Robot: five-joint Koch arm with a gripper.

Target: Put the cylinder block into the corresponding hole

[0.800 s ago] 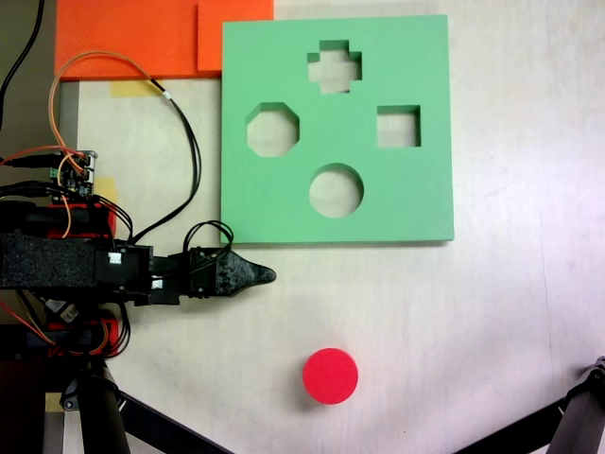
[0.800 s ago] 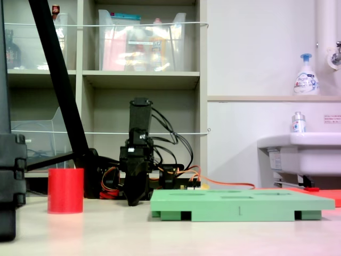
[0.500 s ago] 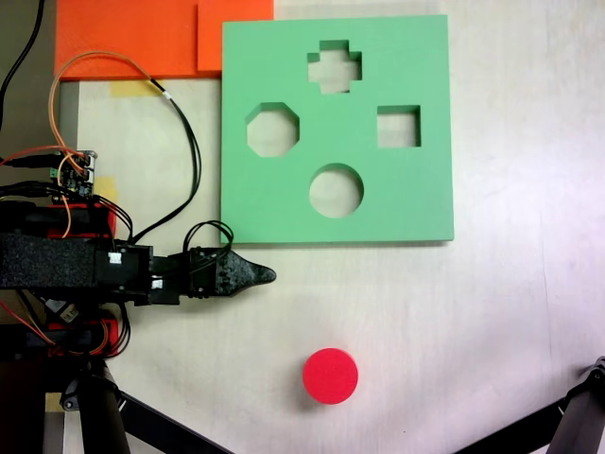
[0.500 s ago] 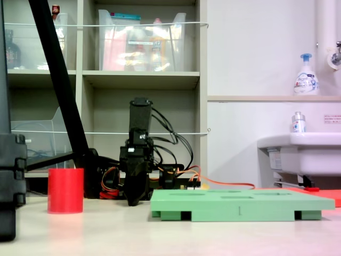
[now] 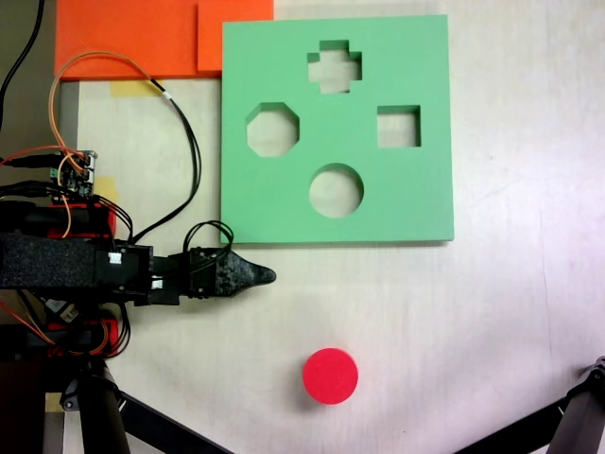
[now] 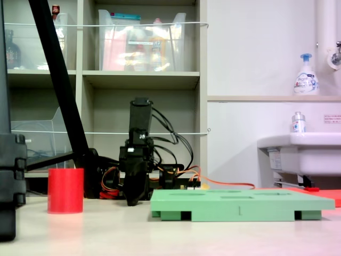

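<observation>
The red cylinder block (image 5: pixel 330 375) stands upright on the pale table, near the first exterior view's bottom edge; it shows at the second exterior view's left too (image 6: pixel 65 190). The green foam board (image 5: pixel 416 199) lies above it, with the round hole (image 5: pixel 336 190) in its lower middle. My gripper (image 5: pixel 266 275) rests low by the table, left of the block and just below the board's lower left corner, fingers together and holding nothing. In the second exterior view the gripper (image 6: pixel 133 201) points down between the block and the board (image 6: pixel 242 202).
The board also has an octagonal cutout (image 5: pixel 273 130), a square cutout (image 5: pixel 398 126) and a cross cutout (image 5: pixel 335 66). An orange sheet (image 5: pixel 142 38) lies at the top left. Wires and a circuit board (image 5: pixel 76 170) sit by the arm's base. Tripod legs (image 5: pixel 567 426) cross the bottom corners.
</observation>
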